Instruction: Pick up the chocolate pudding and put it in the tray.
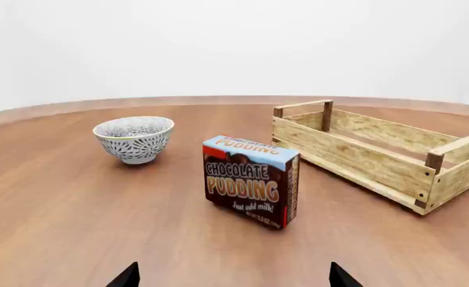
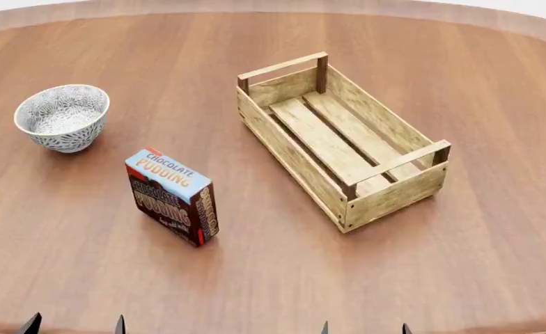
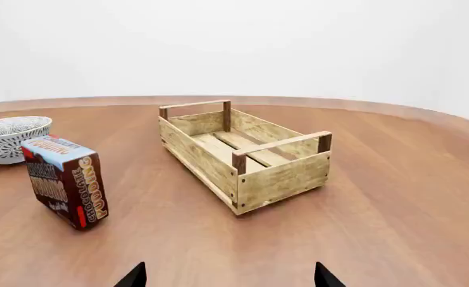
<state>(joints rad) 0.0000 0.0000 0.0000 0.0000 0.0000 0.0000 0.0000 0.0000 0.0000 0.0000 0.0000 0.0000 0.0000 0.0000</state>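
The chocolate pudding (image 2: 172, 195) stands upright on the table (image 2: 496, 264), between the bowl (image 2: 62, 116) and the tray (image 2: 340, 139), touching neither; both grippers hang back at the near edge, spread and empty. The left gripper (image 1: 233, 276) faces the carton squarely; I'd bring it in low and close on the narrow sides, well clear of the bowl.

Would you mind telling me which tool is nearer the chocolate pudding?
Left. The left tool sits just below the chocolate pudding in the head view; the right tool is farther off, beneath the tray.
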